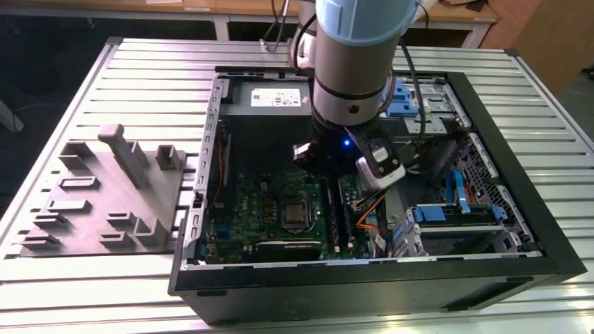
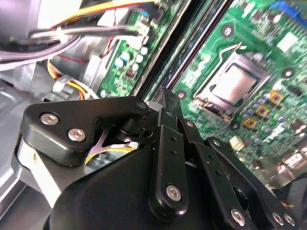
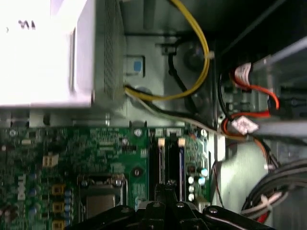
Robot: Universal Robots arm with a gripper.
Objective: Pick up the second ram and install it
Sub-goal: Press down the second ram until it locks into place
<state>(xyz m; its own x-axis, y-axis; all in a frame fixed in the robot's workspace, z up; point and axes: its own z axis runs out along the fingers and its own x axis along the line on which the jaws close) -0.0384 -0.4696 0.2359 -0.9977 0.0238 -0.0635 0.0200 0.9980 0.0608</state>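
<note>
In the exterior view we see the arm reaching down into the open computer case [image 1: 519, 229] on the slatted tabletop [image 1: 139, 69], above the green motherboard [image 1: 250, 202].

In the second wrist view, the fingers [image 2: 169, 111] are drawn together over the black slots [image 2: 187, 52]; they clamp nothing.

In the first wrist view, the second ram [image 3: 181, 163] appears seated in a slot just beyond the gripper [image 3: 168, 184].

"DELL" legible on the motherboard, other labels blurred
</note>
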